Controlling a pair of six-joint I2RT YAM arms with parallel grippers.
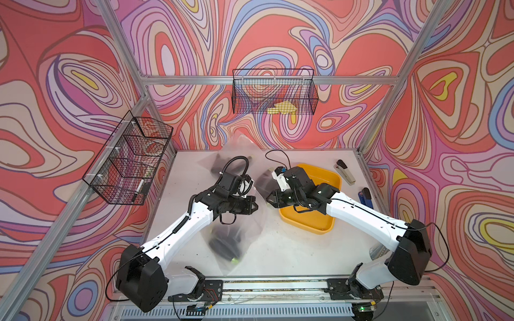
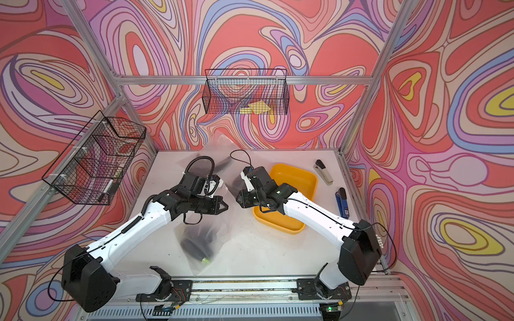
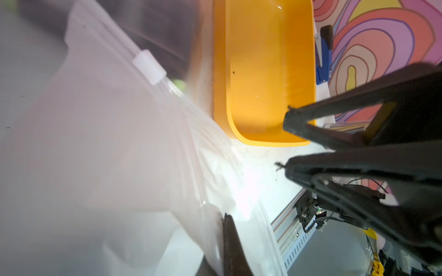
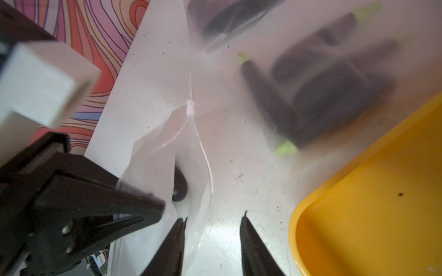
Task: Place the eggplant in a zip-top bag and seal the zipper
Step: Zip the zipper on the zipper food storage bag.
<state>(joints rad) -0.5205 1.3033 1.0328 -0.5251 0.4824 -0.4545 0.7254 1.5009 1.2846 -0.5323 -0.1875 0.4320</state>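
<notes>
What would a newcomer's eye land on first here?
The loud red, pink and purple swirl-patterned walls all round. Then the clear plastic zip-top bag held up mid-table, pinched by the shut left gripper, a dark purple eggplant blurred inside. The right gripper stands open beside it, by the bright yellow plastic tray.

Zip-top bag [image 4: 155,83] gaping past its white slider [image 4: 190,107]
Right gripper [image 4: 215,219] spread near the slider, eggplants [image 4: 323,95] blurry beyond it.

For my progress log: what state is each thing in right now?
zip-top bag: held up, mouth partly open.
eggplant: inside the bag.
zipper slider: partway along its track.
left gripper: shut on the bag's edge.
right gripper: open, gripping nothing.
stapler: closed.
</notes>
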